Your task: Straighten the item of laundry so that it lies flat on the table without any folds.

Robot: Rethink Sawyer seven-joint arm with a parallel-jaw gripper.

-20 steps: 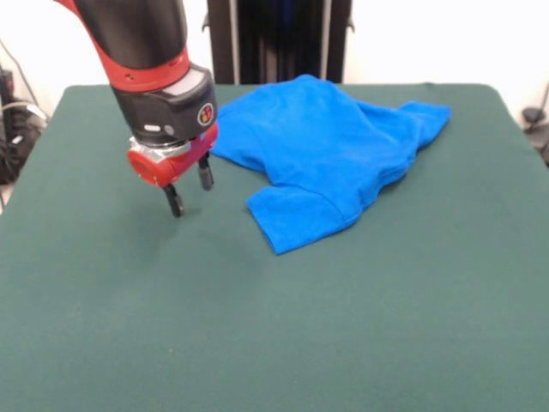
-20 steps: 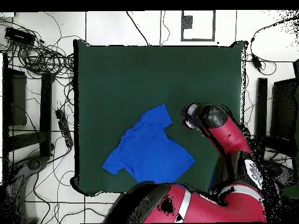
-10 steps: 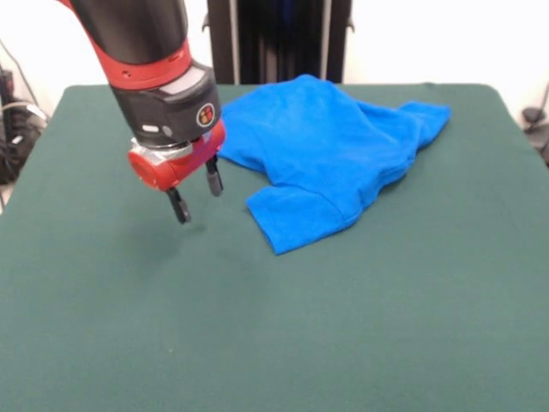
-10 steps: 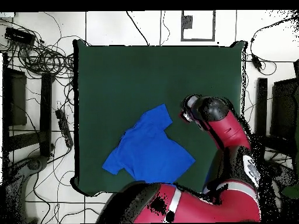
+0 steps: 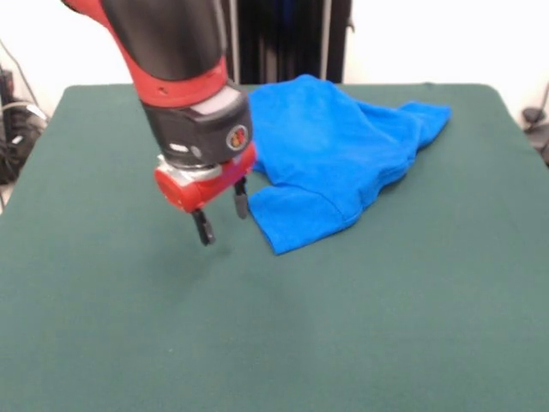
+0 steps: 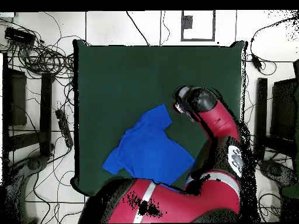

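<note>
Over the last second the tool (image 5: 220,215), its fingers spread apart and empty, has slid across the green tabletop (image 5: 360,326) toward the crumpled blue T-shirt (image 5: 334,154), probably lining up to grab its near sleeve.

front camera low across table (image 5: 386,326); overhead straight down.

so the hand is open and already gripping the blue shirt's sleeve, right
Not quite. The hand is open, but it grips nothing: the front view shows it just beside the blue shirt, by the sleeve's edge, over the green table.
</note>
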